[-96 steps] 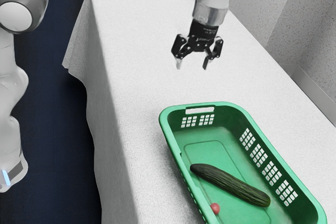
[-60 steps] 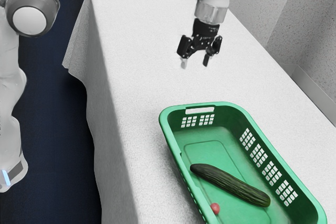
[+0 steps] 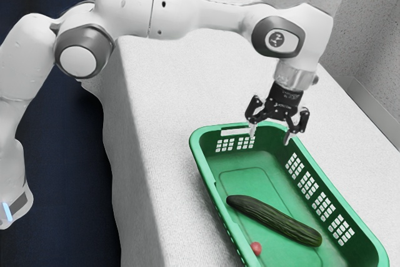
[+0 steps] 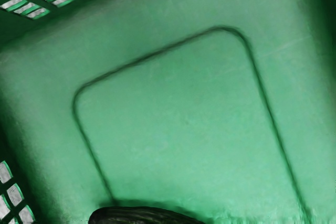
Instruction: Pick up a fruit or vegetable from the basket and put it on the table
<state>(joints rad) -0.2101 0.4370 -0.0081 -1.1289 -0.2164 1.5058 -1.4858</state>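
Cucumber, dark green and ridged, lies on the floor of the green basket, below the raised hand and not touching it. The hand's two fingers stand apart, pointing down, with nothing gripped between them. It hangs over the end of the basket that has the handle slot, its black body slightly tilted.

Straight under the hand, the wrist view shows the bare basket floor with a rounded line marked in it, and one dark end of the cucumber lying across part of that line. Pierced grids run along the basket's walls.

Farther out, the cucumber lies slantwise, its nearer end toward the basket's wall on the exterior view's left and its other end toward the opposite wall. Beside it, close to the wall on the exterior view's left, sits a small red round item; what kind it is I cannot tell.

The basket stands on the tabletop, which is covered by a pale cloth hanging down over a dark blue floor. A speckled grey wall rises past the far side.
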